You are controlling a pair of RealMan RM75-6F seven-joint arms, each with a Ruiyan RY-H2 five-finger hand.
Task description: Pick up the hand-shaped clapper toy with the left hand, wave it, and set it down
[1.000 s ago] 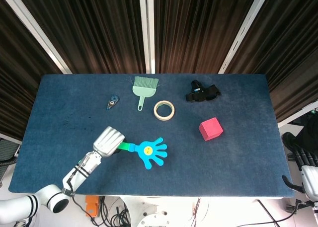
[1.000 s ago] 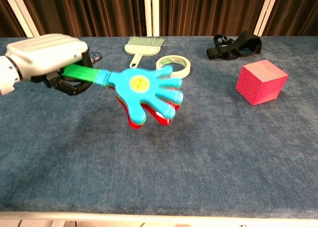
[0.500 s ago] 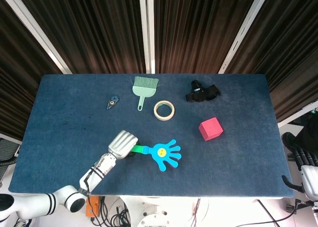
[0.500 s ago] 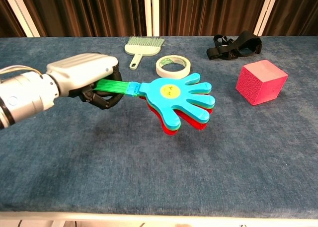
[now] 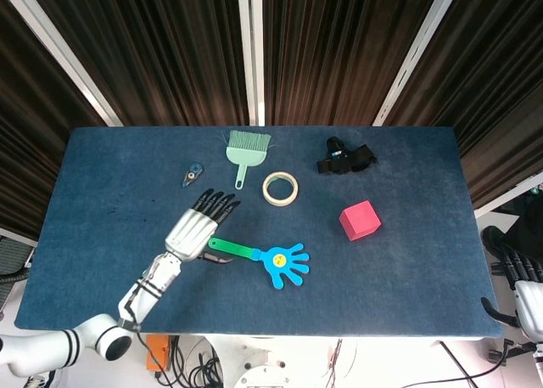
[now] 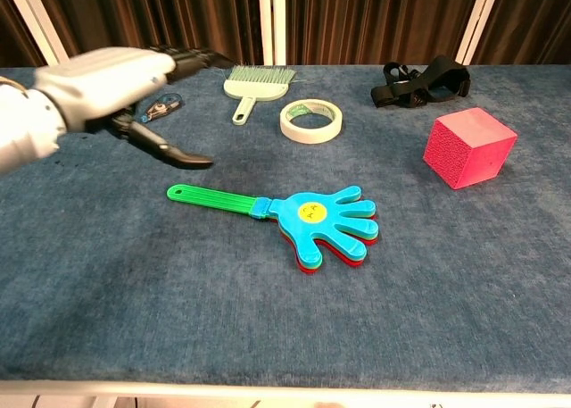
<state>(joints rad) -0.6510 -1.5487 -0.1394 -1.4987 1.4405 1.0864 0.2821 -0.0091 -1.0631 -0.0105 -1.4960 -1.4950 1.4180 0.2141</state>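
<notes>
The hand-shaped clapper toy (image 5: 263, 257) (image 6: 294, 218) lies flat on the blue table (image 5: 407, 278) (image 6: 446, 292), its green handle pointing toward the robot's left side and its blue palm (a yellow smiley at the centre, red layer showing underneath) toward the middle. The left hand (image 5: 193, 229) (image 6: 116, 87) hovers above and just behind the handle end, fingers spread apart and holding nothing, clear of the toy. Farther back on the table are a roll of tape (image 5: 280, 188) (image 6: 311, 120), a small green brush (image 5: 246, 150) (image 6: 252, 85) and a little blue tool (image 5: 193, 176) (image 6: 162, 110). A pink cube (image 5: 360, 220) (image 6: 469, 146) and a black strap (image 5: 345, 159) (image 6: 426, 80) sit toward the right. The right hand (image 5: 516, 269) hangs off the table's right edge, only in the head view; I cannot tell how its fingers lie.
</notes>
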